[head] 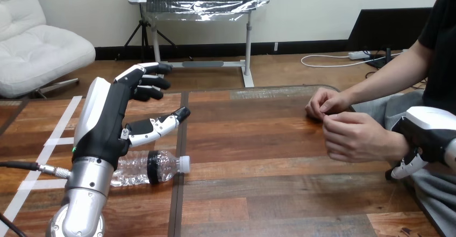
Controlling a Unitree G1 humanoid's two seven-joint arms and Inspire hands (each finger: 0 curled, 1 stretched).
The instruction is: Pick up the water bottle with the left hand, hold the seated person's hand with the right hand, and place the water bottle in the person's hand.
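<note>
Hovering at the left of the frame, the left hand (101, 124) is holding its fingers (140, 70) half curled toward the right, with the thumb (156, 127) stretching out to the right; it is holding nothing. Its silver forearm (86, 188) is coming in from the lower left corner. The bottle (156, 167) is lying on its side on the table (269, 194) at lower left, just under the thumb in the frame and partly hidden behind the wrist. Its white cap (184, 164) is pointing right, toward the frame's centre. Whether the left hand is touching the bottle cannot be told.

At right middle, the person's two hands are meeting over the table. The upper hand (325, 103) is curling loosely, and the lower hand (355, 137) is sitting just beneath it in the frame, the two touching at the fingertips.

The right hand (427, 129) is showing at the right edge, just beside the lower hand's wrist. It is partly curled; whether it is touching that wrist is not clear.

The bottle and the person's hands are lying well apart, with bare wood between them. White tape strips (54, 140) are running across the table's left part.
</note>
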